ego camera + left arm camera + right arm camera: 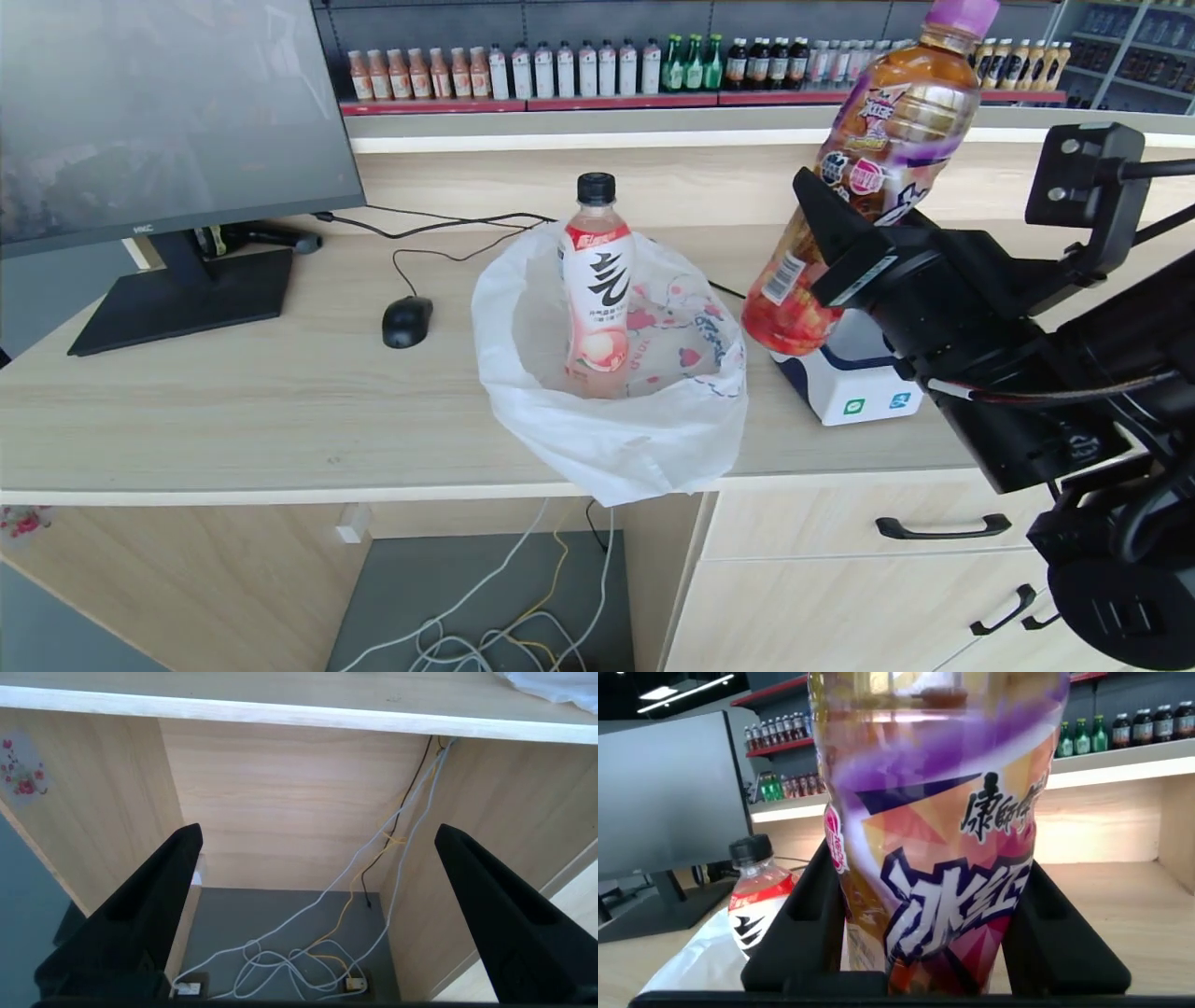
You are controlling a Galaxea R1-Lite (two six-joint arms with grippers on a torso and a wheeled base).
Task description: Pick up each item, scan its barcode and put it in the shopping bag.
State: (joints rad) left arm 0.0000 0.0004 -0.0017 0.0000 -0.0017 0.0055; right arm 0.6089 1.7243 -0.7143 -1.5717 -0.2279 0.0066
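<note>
Clamped between the fingers of the right gripper [924, 943]: tea bottle [878, 140], tilted, just above white scanner box [854, 387]. Beside these fingers, shopping bag [616, 439] with pink bottle [597, 280] upright inside. Fingers of left gripper [318, 915] wide apart under counter [280, 709], cables [404, 840] beyond them.

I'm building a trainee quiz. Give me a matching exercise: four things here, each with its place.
Things: 1 pink bottle; 2 purple-capped bottle; 3 mouse; 4 left claw.
Places: A in the right claw; B facing the gap under the counter; C standing in the shopping bag; D on the counter, between monitor and bag.
Pairs: 1-C, 2-A, 3-D, 4-B.
</note>
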